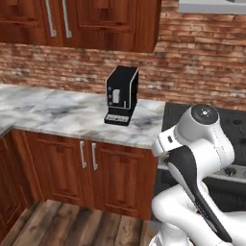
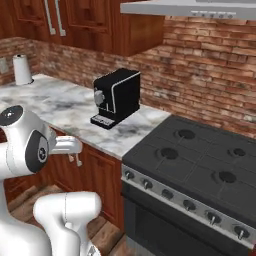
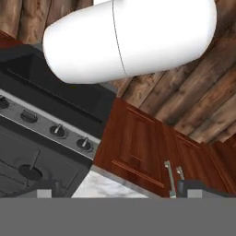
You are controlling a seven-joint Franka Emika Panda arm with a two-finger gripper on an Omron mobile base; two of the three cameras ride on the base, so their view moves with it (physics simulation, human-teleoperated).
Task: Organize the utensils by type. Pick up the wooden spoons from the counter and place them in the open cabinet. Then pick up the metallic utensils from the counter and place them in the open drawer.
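Looking along the hand view, you see your gripper (image 3: 115, 190) with its two dark finger tips (image 3: 44, 190) set far apart at the bottom edge, jaws spread as wide as they go and nothing between them; it has hold of nothing. Just past the tips lies a wedge of the marble desk (image 3: 103, 186), its edge running between them; beyond the right tip stand the reddish-brown cabinet doors (image 3: 138, 147) with two silver bar handles (image 3: 170, 177) close to that tip; beyond the left tip you have the black stove (image 3: 41, 129) with its row of knobs (image 3: 57, 131); the plank floor (image 3: 193, 92) fills the far side.

From the base views, the desk (image 1: 62, 113) stretches out ahead of the arm, carrying a black coffee machine (image 1: 121, 95) near the brick wall (image 1: 192, 62); a white paper-towel roll (image 2: 22, 69) stands at the desk's far end, well away from the hand; closed upper cabinets (image 1: 96, 21) hang above. You cannot pick out any of the spoons on the stretch of desk that shows, nor the drawer.
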